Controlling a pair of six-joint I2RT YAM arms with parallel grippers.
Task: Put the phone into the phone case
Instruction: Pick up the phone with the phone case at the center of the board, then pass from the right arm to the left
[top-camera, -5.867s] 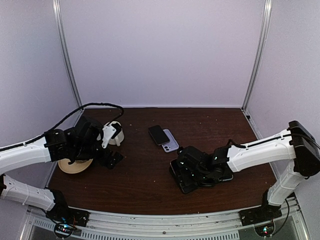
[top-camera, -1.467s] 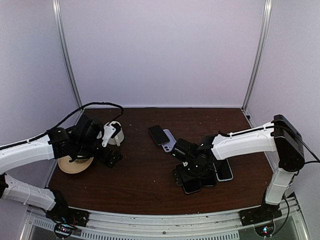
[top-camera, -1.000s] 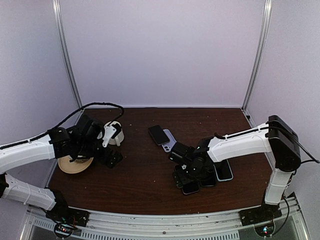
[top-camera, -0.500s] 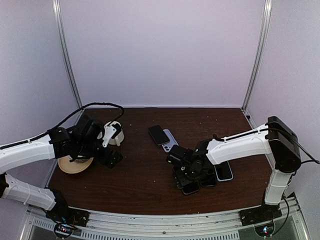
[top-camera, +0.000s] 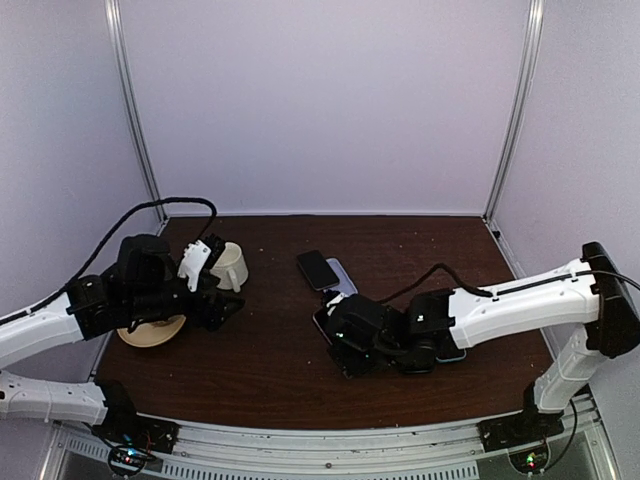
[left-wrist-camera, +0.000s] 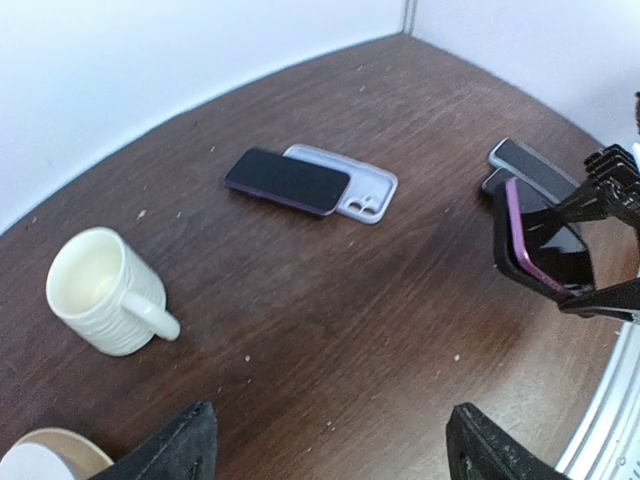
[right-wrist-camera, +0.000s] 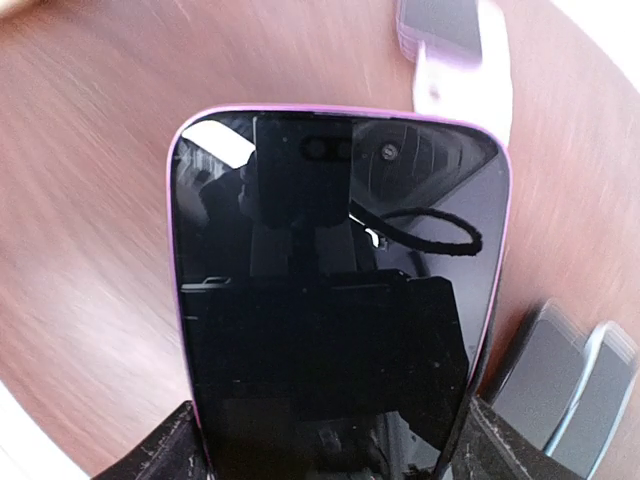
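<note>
brown table (top-camera: 270, 375), lilac walls (top-camera: 320, 100); right pincer (top-camera: 347, 345) gripping phone (right-wrist-camera: 335, 300), left pincer (left-wrist-camera: 325, 452) wide, empty

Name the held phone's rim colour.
Pinkish-purple rim on the phone; right wrist view shows it best.

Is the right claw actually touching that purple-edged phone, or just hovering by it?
Touching. The left wrist view shows the right gripper with its fingers clamped on opposite edges of the purple-edged phone, holding it tilted.
</note>
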